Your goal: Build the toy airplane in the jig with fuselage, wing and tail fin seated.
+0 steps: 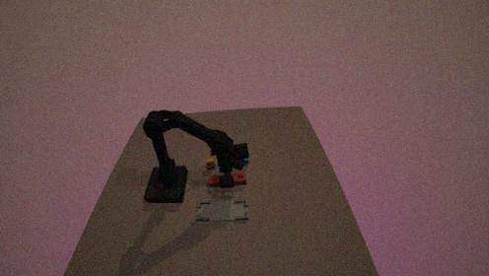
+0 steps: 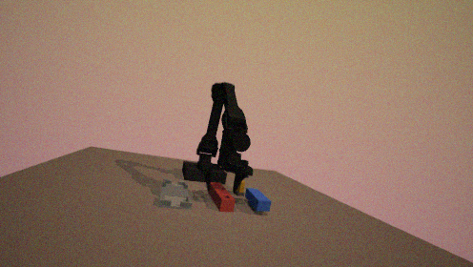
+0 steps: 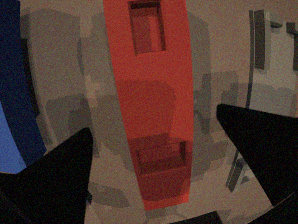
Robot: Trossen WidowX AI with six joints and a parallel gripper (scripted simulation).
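The red fuselage (image 1: pixel 242 180) (image 2: pixel 226 206) (image 3: pixel 150 100) lies on the table outside the jig, its two sockets facing up. My gripper (image 1: pixel 226 182) (image 2: pixel 222 188) (image 3: pixel 156 122) is open and low over the fuselage, one finger on each side of it, with visible gaps to both sides in the wrist view. The pale grey jig (image 1: pixel 222 210) (image 2: pixel 174 195) (image 3: pixel 274 75) holds no part. The blue wing (image 1: pixel 246 161) (image 2: pixel 257 200) (image 3: pixel 10 150) lies on the other side of the fuselage. The yellow tail fin (image 1: pixel 210 163) (image 2: pixel 242 186) is partly hidden behind a finger in the exterior view.
The arm's black base (image 1: pixel 166 184) (image 2: pixel 193 171) stands near the fuselage's far end in the exterior view. The wing lies close beside one finger in the wrist view, and the jig's raised edges lie beyond the other finger.
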